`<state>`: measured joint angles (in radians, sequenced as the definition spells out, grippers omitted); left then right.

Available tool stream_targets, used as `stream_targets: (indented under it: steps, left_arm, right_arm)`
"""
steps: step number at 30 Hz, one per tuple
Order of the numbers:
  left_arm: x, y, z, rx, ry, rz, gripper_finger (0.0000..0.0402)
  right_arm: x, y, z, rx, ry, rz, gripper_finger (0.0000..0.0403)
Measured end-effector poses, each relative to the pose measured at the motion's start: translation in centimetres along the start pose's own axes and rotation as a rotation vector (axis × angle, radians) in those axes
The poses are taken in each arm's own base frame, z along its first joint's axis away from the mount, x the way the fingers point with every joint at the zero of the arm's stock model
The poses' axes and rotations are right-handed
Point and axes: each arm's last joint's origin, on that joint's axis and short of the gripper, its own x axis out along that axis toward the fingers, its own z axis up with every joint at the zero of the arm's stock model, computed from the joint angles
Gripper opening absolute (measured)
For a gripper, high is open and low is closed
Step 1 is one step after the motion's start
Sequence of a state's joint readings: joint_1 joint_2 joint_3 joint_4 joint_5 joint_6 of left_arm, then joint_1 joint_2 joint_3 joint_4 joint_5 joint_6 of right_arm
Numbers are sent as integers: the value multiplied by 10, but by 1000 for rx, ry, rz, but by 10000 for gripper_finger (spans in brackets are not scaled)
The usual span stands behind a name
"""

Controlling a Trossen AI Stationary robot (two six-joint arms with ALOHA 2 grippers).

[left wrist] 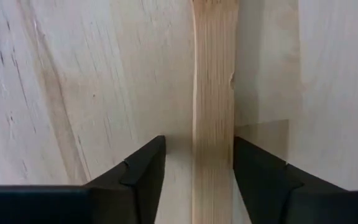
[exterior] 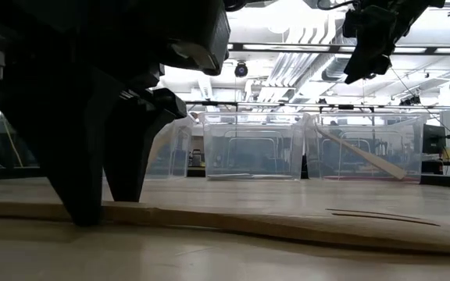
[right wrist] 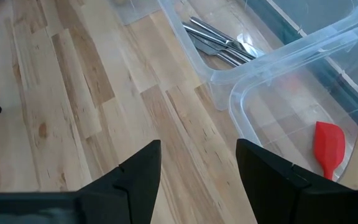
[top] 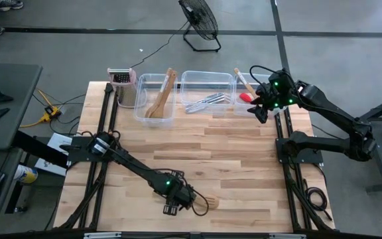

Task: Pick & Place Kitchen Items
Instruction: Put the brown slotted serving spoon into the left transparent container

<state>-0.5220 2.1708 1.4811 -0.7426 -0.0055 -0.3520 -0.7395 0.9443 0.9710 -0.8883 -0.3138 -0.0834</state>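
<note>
- The light butcher-block table point(top: 231, 166) shows wide bare wood across its middle; every container stands along the 12 o'clock edge.
- The left gripper point(top: 178, 198) is low near the 6 o'clock edge, its dark fingers point(left wrist: 143, 169) straddling the handle of a flat pale wooden spatula point(left wrist: 214, 112) lying on the wood; a gap shows at the left side, so nothing is gripped.
- An upright metal box grater point(top: 121, 86) stands at 11 o'clock.
- The left clear plastic tub point(top: 155, 99) holds wooden spoons point(top: 161, 99).
- The middle clear tub point(top: 207, 93) holds silvery metal cutlery point(right wrist: 219, 43).
- The right clear tub point(right wrist: 278, 118) holds a red spatula point(right wrist: 328, 146).
- The right gripper point(top: 262, 106) hovers at that tub's rim at 1 o'clock, fingers apart and empty.
</note>
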Motion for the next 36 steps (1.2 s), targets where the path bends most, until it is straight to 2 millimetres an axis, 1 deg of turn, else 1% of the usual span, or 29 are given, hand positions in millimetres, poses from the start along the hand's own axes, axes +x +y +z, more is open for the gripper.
stream_targets:
  steps: [9,17,30,36]
  left_arm:
    - [0,0,1,4,-9,-7,135]
    - [1,-1,1,4,-12,-15,80]
    - [0,-1,1,4,-16,-1,79]
    - [-7,0,7,-1,-10,26,79]
  right_arm:
    - [0,0,-2,0,23,2,200]
    - [0,0,-3,-2,29,3,200]
    - [0,0,-3,-8,29,2,200]
    - [0,0,-3,-10,28,3,200]
